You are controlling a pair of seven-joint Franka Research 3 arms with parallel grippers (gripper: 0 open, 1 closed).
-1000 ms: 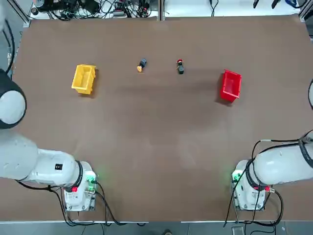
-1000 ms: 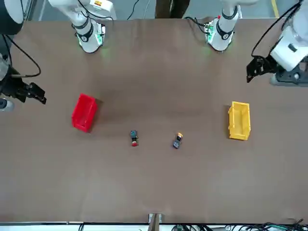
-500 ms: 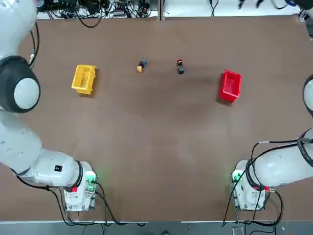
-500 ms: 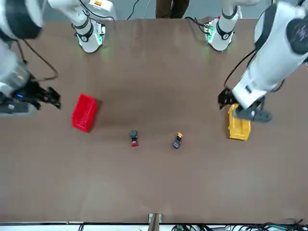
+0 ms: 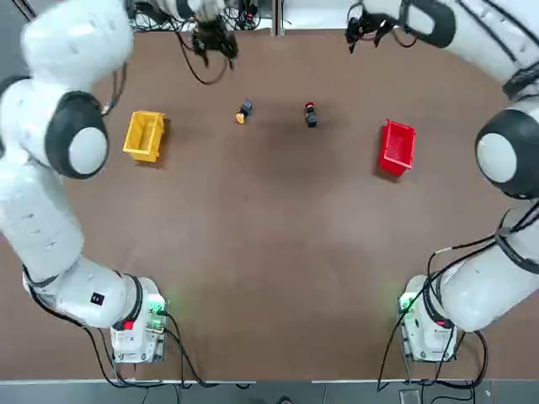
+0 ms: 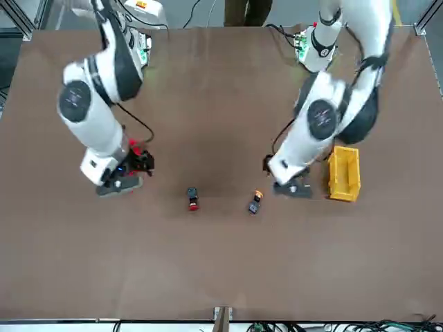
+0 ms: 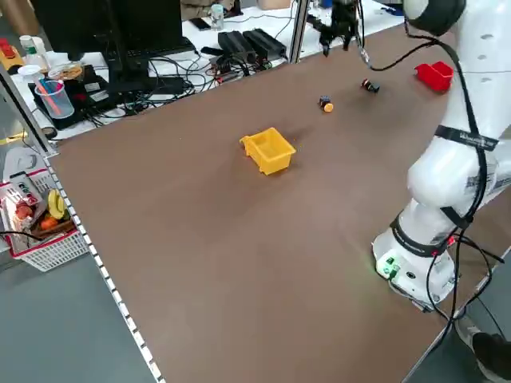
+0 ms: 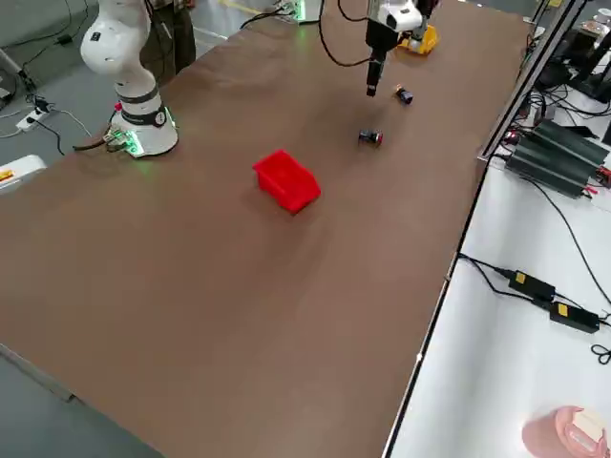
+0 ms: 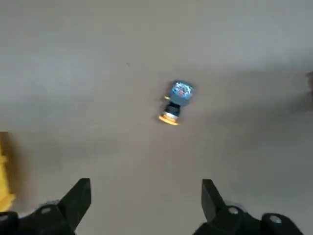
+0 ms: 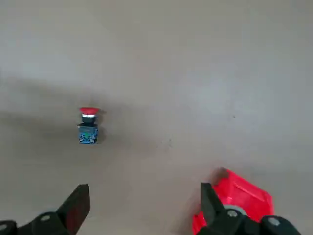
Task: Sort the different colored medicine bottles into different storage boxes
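Observation:
Two tiny dark medicine bottles lie on their sides on the brown table: the yellow-orange-capped bottle (image 5: 243, 112) (image 9: 176, 102) and the red-capped bottle (image 5: 310, 114) (image 10: 88, 126). The yellow storage box (image 5: 145, 135) stands to their left and the red storage box (image 5: 397, 147) to their right. My left gripper (image 5: 215, 44) (image 9: 144, 190) hovers open, high over the yellow-capped bottle, holding nothing. My right gripper (image 5: 364, 27) (image 10: 144, 193) hangs open above the table between the red-capped bottle and the red box (image 10: 234, 200), also holding nothing.
Cables and power bricks (image 7: 247, 44) lie on the white bench beyond the table's far edge. A monitor and a basket (image 7: 40, 223) stand off the table's left side. Both arm bases (image 5: 135, 324) (image 5: 425, 324) sit at the near edge.
Both arms have swung in from the table's sides toward its far middle and now hang over the bottles. The bottles and boxes have not moved.

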